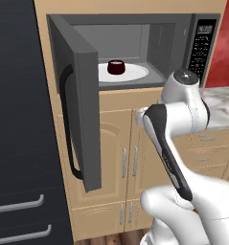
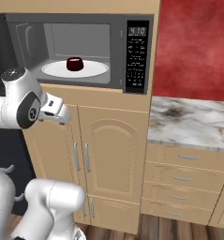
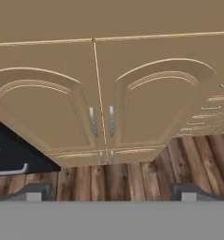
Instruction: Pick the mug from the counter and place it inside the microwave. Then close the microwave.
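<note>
Dark grey microwave door (image 1: 80,119): swung fully out to the left on its left-hand hinge, inner face turned toward the cavity, black bar handle (image 1: 68,127) running upright down its outer side. Long axis vertical.

Microwave (image 1: 135,48): dark grey box set in pale wood cabinetry, cavity open to the front. Black keypad panel (image 2: 136,56) with lit clock on its right side.

White round plate (image 1: 128,72): lies flat on the cavity floor.

Mug (image 1: 116,67): dark maroon, squat, standing upright on the plate, roughly at its middle, mouth up. Axis vertical; which way any handle points cannot be told.

Gripper (image 3: 111,194): two dark fingertips at the foot of the hand view; jaws stand wide apart, nothing between them. The hand looks down and forward at the lower cabinet doors (image 3: 101,98) and the wooden floor (image 3: 132,173), so it sits below the microwave, well apart from mug and door.

Marble surface (image 2: 193,122): white and grey with brown veins, to the right of the microwave, over a bank of drawers (image 2: 183,173).

Step in hand, as judged: the placing looks done, mug inside and released; the closing remains. The next move calls for bringing the hand up and round to the left, behind the outer face of the door, then pushing it rightward in an arc about the hinge until it shuts. The arm must stay clear of the door's free edge.
</note>
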